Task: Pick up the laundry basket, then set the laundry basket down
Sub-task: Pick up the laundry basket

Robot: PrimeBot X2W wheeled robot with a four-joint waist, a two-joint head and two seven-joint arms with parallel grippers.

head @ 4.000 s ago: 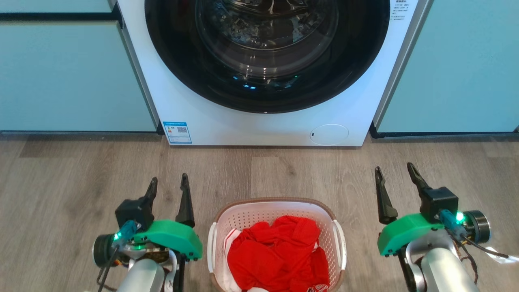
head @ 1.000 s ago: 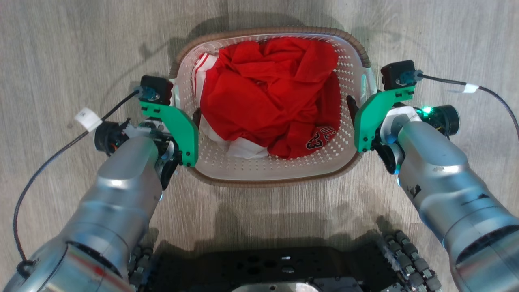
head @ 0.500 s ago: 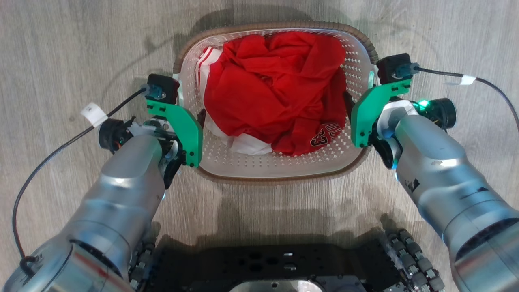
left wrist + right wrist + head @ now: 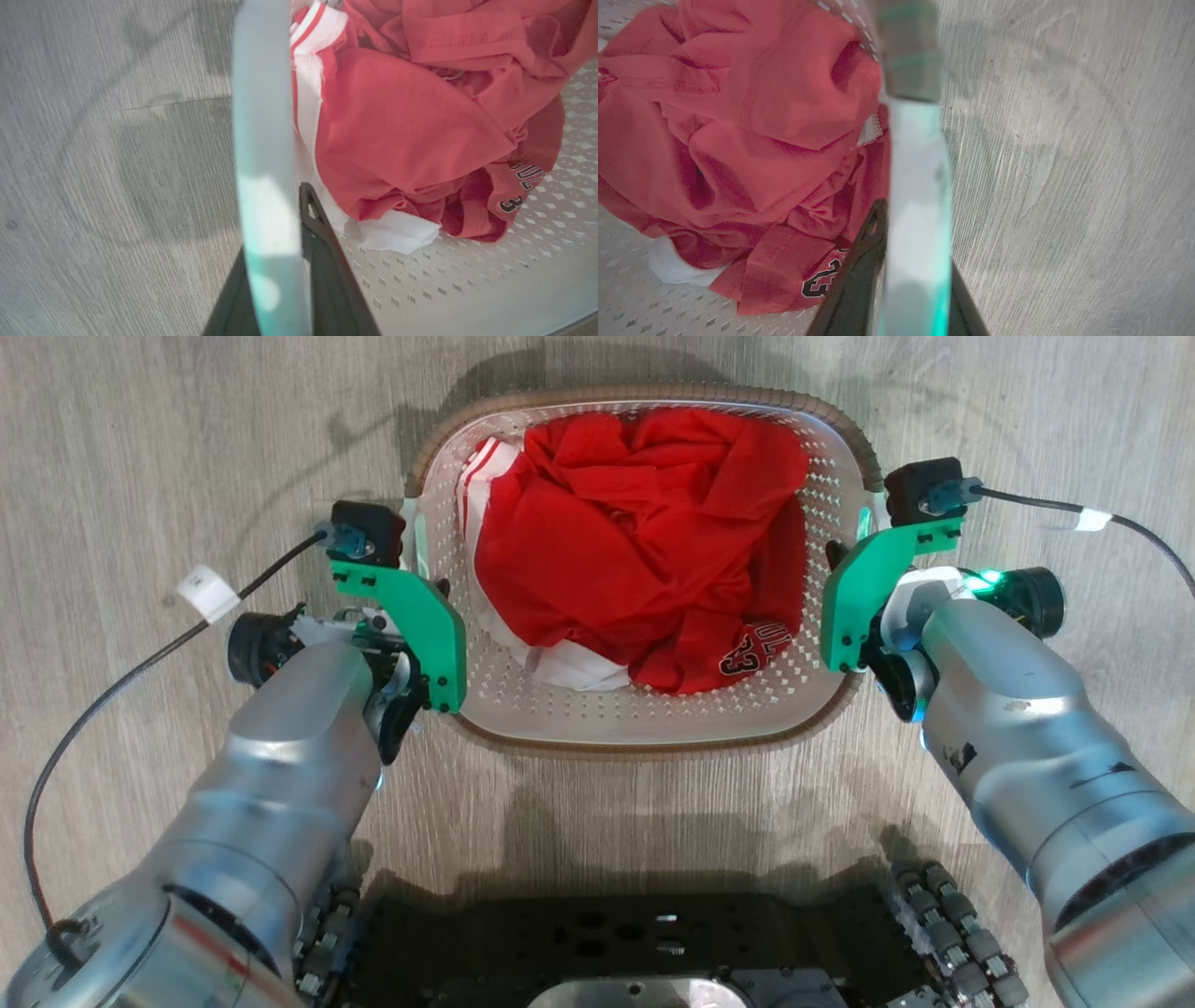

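We have the laundry basket (image 4: pixel 653 719) on the wooden floor (image 4: pixel 140 448) right in front of the base, between our two arms, with a heap of red clothes (image 4: pixel 635 541) inside. It does not look lifted yet. The left tool (image 4: pixel 280 210) is pinched narrow on the white left handle (image 4: pixel 264 140), one dark finger on each side. The right tool (image 4: pixel 917 219) grips the right handle (image 4: pixel 920 177) the same way.

We see three risks. The handles are thin, smooth plastic, so a grip this slim may slide along them once the weight comes on. If one arm rises ahead of the other, the basket tilts and the clothes shift or spill. If our arms drift apart or press inward, the handles may flex and pop free
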